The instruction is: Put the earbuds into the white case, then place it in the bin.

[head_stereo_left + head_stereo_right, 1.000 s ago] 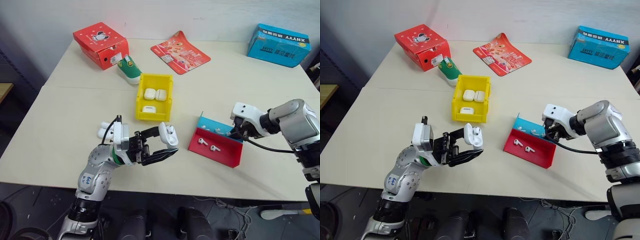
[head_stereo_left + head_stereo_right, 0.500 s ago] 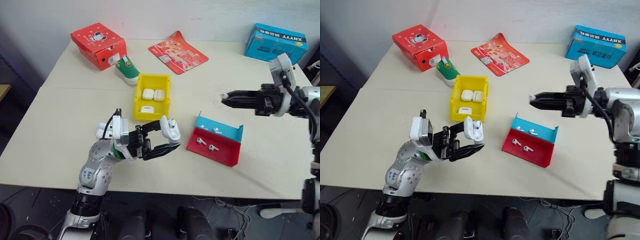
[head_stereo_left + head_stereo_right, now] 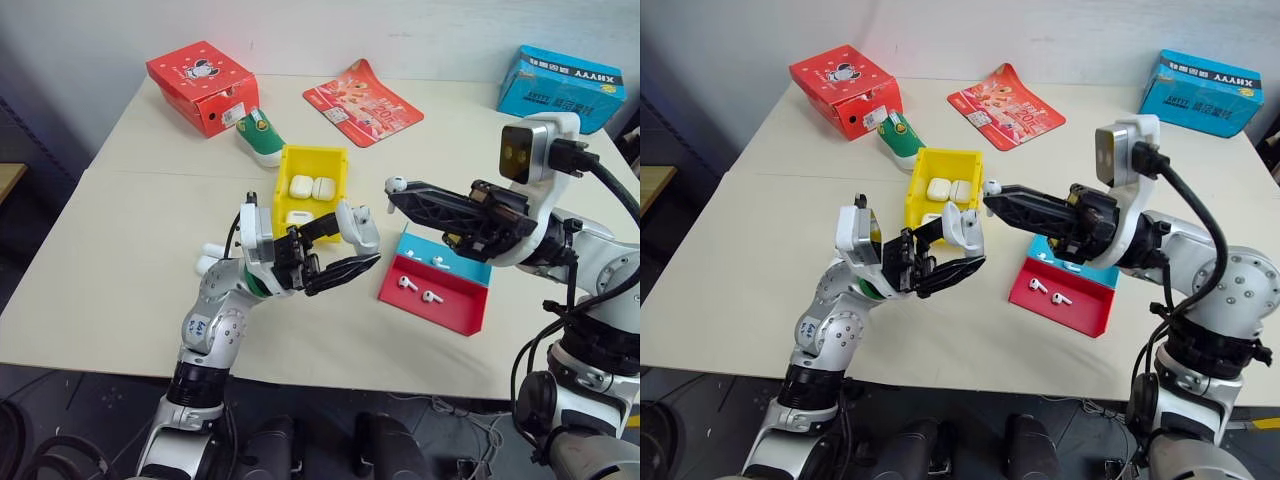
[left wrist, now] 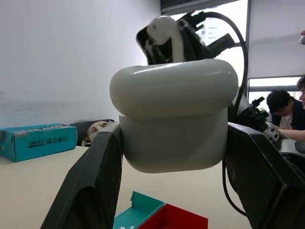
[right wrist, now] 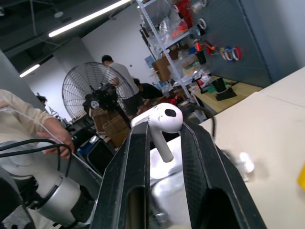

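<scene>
My left gripper [image 3: 350, 246] is shut on the white case [image 3: 358, 224], held above the table in front of the yellow bin [image 3: 281, 195]. The left wrist view shows the case [image 4: 174, 119] between both fingers [image 4: 90, 186], its lid seemingly tipped up. My right gripper [image 3: 398, 190] reaches in from the right, shut on one of the earbuds [image 3: 396, 183], which hangs just above and beside the case. In the right wrist view this earbud [image 5: 164, 121] sits pinched at the fingertips, stem down. More earbuds [image 3: 406, 283] lie in the red-and-blue tray [image 3: 440, 312]. The bin holds other white cases [image 3: 300, 186].
At the back of the table are a red box [image 3: 200, 85], a green shoe-shaped thing [image 3: 262, 138], a red packet [image 3: 362, 102] and a blue box [image 3: 560, 85]. People are in the room behind, one seated [image 4: 286, 107].
My right gripper left the tray and swung up and to the left with an earbud, ending right next to the case. My left gripper rose a little with the case.
</scene>
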